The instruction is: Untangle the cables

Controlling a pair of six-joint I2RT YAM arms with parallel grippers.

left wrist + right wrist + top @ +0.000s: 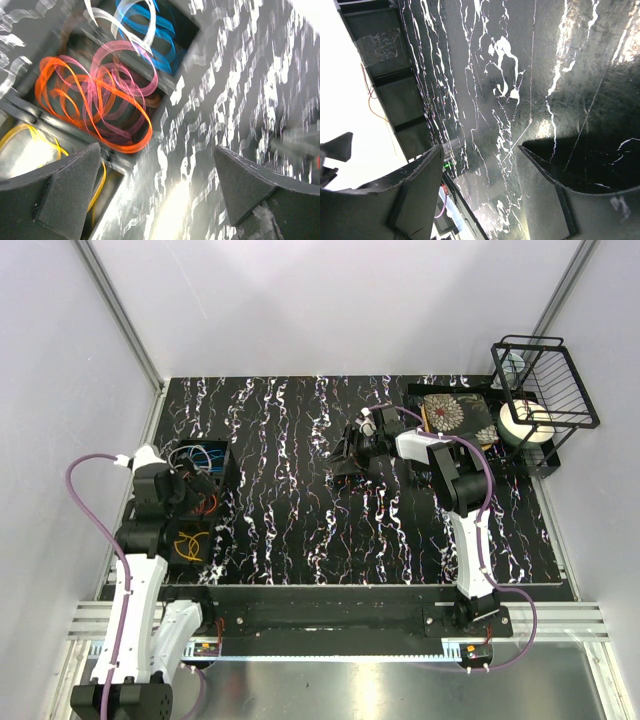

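The cables lie in a black compartment box (218, 472) at the table's left edge. In the top view a blue coil (200, 455) is at the back, a red one (206, 503) in the middle and an orange-yellow one (190, 543) in front. The blurred left wrist view shows orange loops (75, 100) mixed with pink-violet loops (125, 70), a blue coil (157, 37) and a yellow cable (30, 137). My left gripper (190, 485) (157, 192) is open and empty, just above the box's right edge. My right gripper (352, 447) (480, 192) is open and empty over bare table, far from the cables.
A black wire rack (545, 370) stands at the back right with a white roll (525, 425) under it. A flower-patterned flat object (450, 412) lies beside it, behind the right arm. The black marbled table (290, 520) stretches between the two arms.
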